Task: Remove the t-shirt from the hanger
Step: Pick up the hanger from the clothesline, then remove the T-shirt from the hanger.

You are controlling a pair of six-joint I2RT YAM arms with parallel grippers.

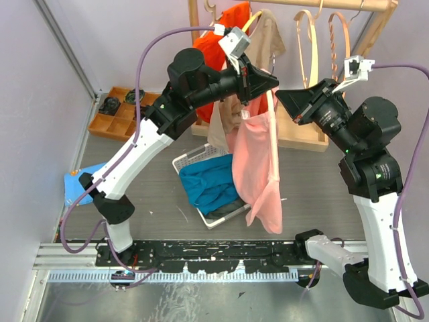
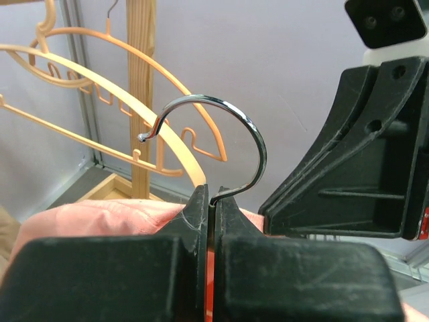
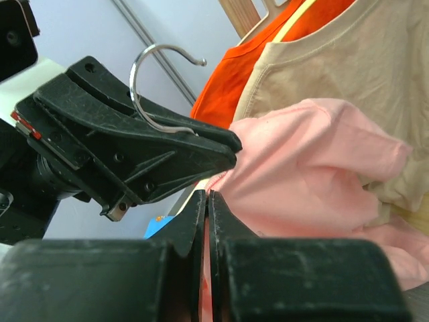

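Jaws of the left gripper (image 2: 210,196) are pressed shut on the thin wire neck of the hanger (image 2: 234,191), just below its chrome hook (image 2: 258,144), which curves up in the air, away from the rack. Bunched pink cloth lies right under that grip. The right gripper (image 3: 206,198) faces it nose to nose, tips almost meeting. Its jaws are closed as well, and they sit against the gathered shoulder of the pink t-shirt (image 3: 308,168). Whether any cloth is caught between them cannot be told.

From the top camera, the pink t-shirt is on the hanger and hangs long and narrow below the left gripper, between the two arms. Its lower end is in front of the right side of a white basket (image 1: 191,157) that holds a blue garment (image 1: 208,181).

Behind the arms stands a wooden rack (image 1: 295,3). On it hang an orange t-shirt (image 3: 228,80) and a beige t-shirt (image 3: 348,60), both close behind the pink one. Bare orange hangers (image 1: 307,40) hang further right.

At the far left of the table (image 1: 154,194) sits a wooden compartment tray (image 1: 114,121), with a blue cloth (image 1: 77,181) nearer the left arm's base.
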